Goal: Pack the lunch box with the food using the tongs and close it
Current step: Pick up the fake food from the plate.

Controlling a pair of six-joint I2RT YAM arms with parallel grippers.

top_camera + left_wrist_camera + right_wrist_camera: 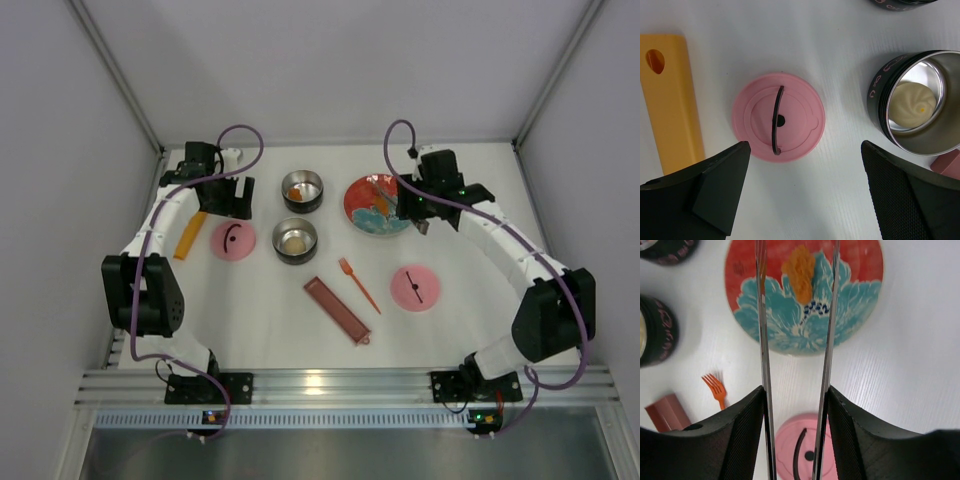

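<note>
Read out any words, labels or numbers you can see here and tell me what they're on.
No readable text anywhere.
Pink marks on the dark wall of the tin with the bun: curly, cut off, illegible.
Pink marks on the other tin: barely in view.
Plate, pink lid: no words.

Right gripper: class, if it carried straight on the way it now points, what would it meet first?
The right gripper is shut on the tongs, whose arms reach ahead and flank the orange fried piece on the patterned plate. That piece probably comes first, though height above the plate is unclear.
</note>
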